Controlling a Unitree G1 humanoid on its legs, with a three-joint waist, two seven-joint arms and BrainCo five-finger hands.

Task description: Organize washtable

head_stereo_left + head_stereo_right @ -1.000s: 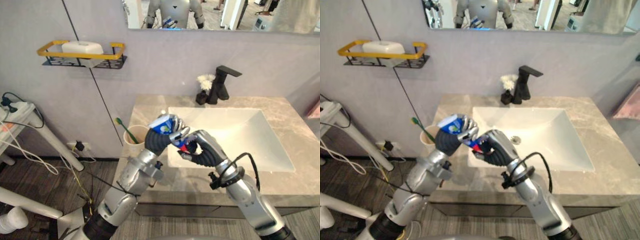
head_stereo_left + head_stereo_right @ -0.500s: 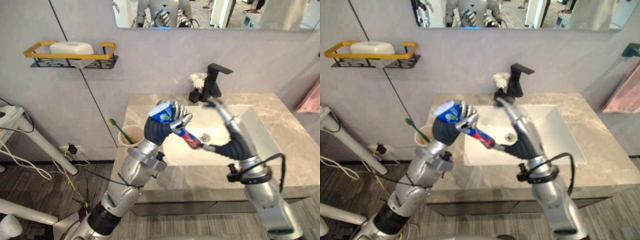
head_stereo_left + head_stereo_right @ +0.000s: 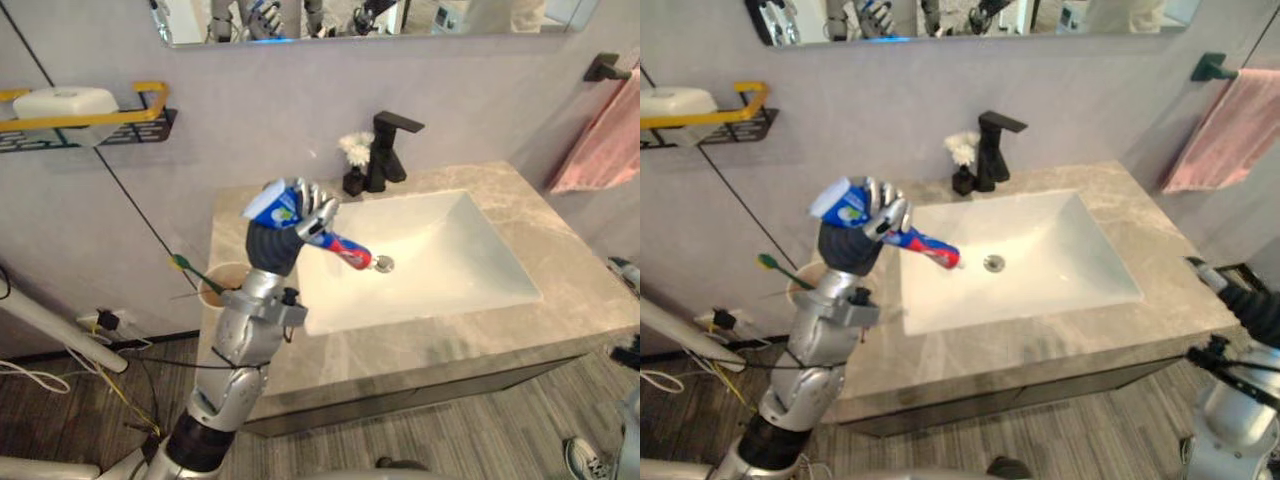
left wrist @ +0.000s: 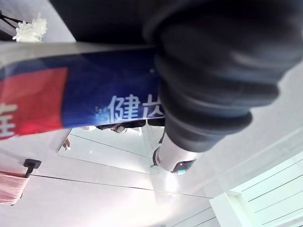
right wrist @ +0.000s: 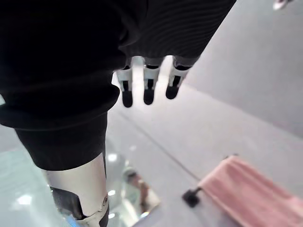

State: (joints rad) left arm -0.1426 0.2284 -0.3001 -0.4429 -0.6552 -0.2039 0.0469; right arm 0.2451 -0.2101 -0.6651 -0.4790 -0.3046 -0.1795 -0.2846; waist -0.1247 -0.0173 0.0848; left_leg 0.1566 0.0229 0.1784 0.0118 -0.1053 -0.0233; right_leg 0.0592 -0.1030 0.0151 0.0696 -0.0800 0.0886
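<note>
My left hand (image 3: 290, 228) curls round the toothpaste tube (image 3: 345, 250), raised over the basin's (image 3: 440, 250) left rim, near the toothbrush cup (image 3: 218, 288). My right hand (image 5: 147, 90), fingers straight, hangs beyond the counter's (image 3: 560, 290) right edge.

We read the toothpaste tube (image 3: 345, 250) as blue at the flat end and red toward the nozzle, with white lettering.
- Left hand (image 3: 268, 245): dark ribbed cover, silver fingers (image 3: 318, 208) with dark tips.
- Right hand (image 5: 71, 61): black ribbed cover, same silver and dark fingers (image 5: 147, 87).
- Desk (image 3: 570, 270): grey-beige stone with pale veining.
- Sink (image 3: 440, 250): plain white.
- Faucet (image 3: 385, 150): matt black, at the sink's 12 o'clock. There is a white flower tuft (image 3: 354, 148) by it.
- Cup (image 3: 212, 283): tan, at the sink's 9 o'clock, with a green toothbrush (image 3: 181, 263).
- Shelf (image 3: 150, 92): yellow rail on a black wire base.
- Soap (image 3: 52, 102): white.
- Towel (image 3: 600, 130): pink, at 2 o'clock.
- Floor (image 3: 450, 440): grey-brown planks.
</note>
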